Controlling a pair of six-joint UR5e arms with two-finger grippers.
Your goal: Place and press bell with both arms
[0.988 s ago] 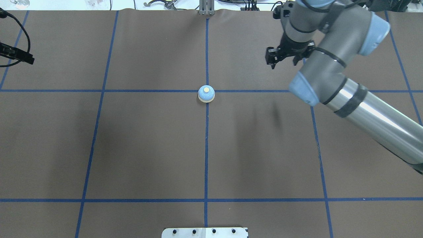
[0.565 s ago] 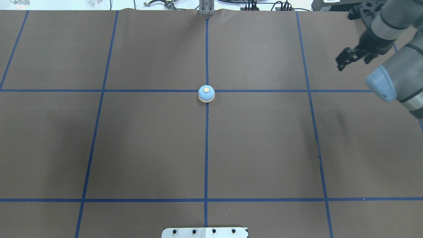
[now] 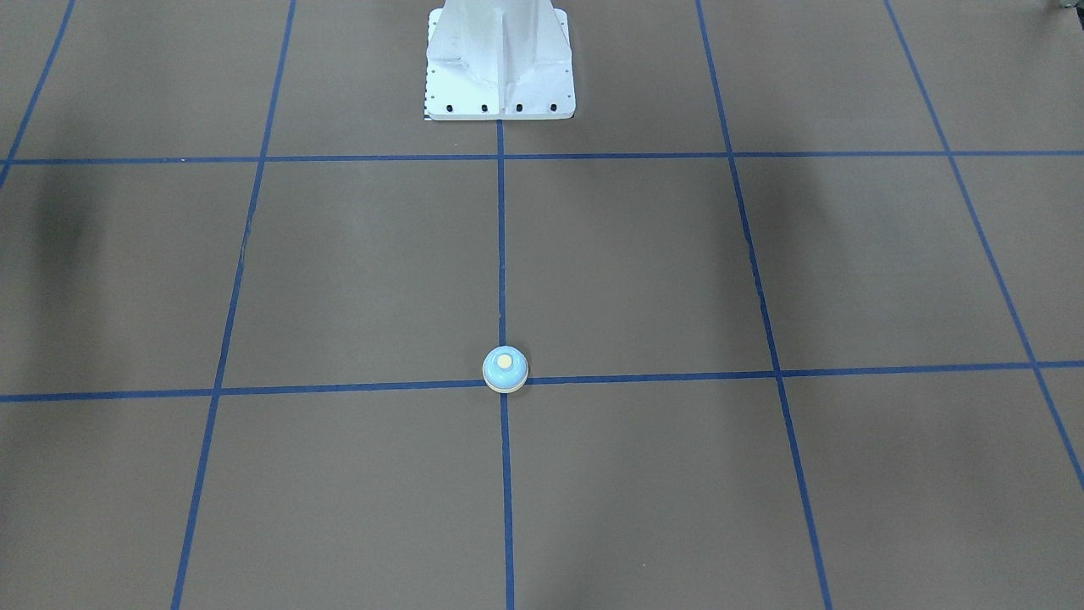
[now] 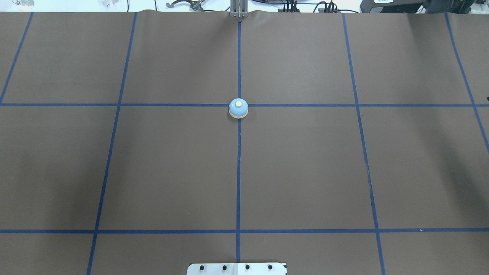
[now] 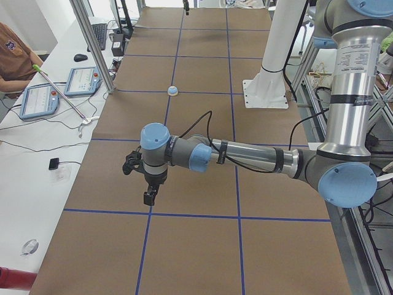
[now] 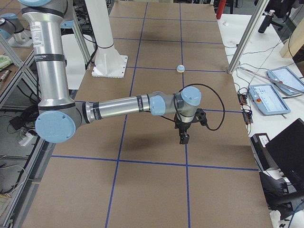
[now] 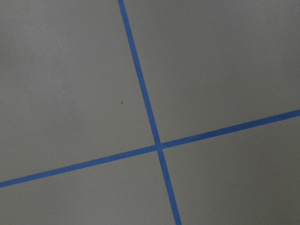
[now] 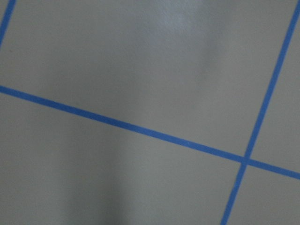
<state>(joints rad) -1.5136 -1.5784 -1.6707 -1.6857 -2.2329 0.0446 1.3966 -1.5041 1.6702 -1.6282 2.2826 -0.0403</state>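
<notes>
The light-blue bell [image 4: 238,109] with its cream button stands alone on the crossing of blue tape lines at the table's middle; it also shows in the front view [image 3: 506,369] and small in the side views [image 5: 173,91] [image 6: 180,68]. Neither arm shows in the overhead or front view. My left gripper [image 5: 149,196] hangs over the table's left end, far from the bell. My right gripper [image 6: 183,138] hangs over the right end, also far from it. I cannot tell whether either is open or shut. Both wrist views show only brown table and tape.
The white pedestal base [image 3: 500,59] stands at the robot's edge of the table. Aluminium frame posts [image 5: 92,43] [image 6: 247,38] stand at the far edge. A side bench holds tablets [image 5: 40,101] and a seated operator [image 5: 12,49].
The right arm has swung out to the right and left the overhead view. The left gripper's tip at that view's left edge has gone too. The bell has not moved.
</notes>
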